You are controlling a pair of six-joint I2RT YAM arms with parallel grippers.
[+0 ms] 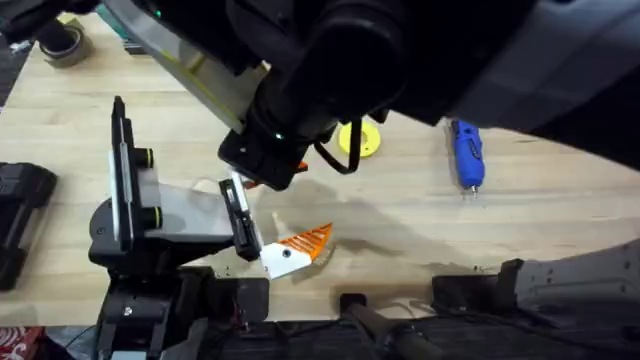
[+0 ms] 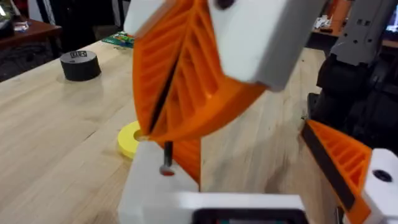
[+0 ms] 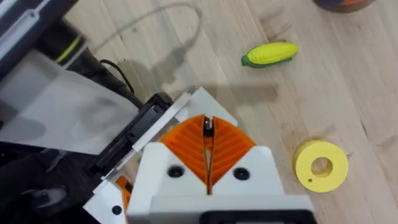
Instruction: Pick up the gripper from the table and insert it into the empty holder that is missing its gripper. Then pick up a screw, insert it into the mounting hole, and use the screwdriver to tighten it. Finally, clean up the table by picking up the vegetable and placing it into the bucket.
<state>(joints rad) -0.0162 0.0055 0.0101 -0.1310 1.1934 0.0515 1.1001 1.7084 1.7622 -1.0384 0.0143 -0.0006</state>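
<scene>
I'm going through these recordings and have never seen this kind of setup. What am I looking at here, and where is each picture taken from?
These are two robot arms working at a wooden table. One picture comes from a fixed camera above the table. The other two come from small cameras mounted on each arm's wrist, looking along its claw.

The large dark shape in the overhead view is the right arm, raised close under the camera. The right claw has orange ribbed fingers that are closed on a small screw, held at the mounting hole in one of the left claw's fingers.

On the table lie a blue screwdriver, a flat yellow disc and a toy corn cob.
</scene>
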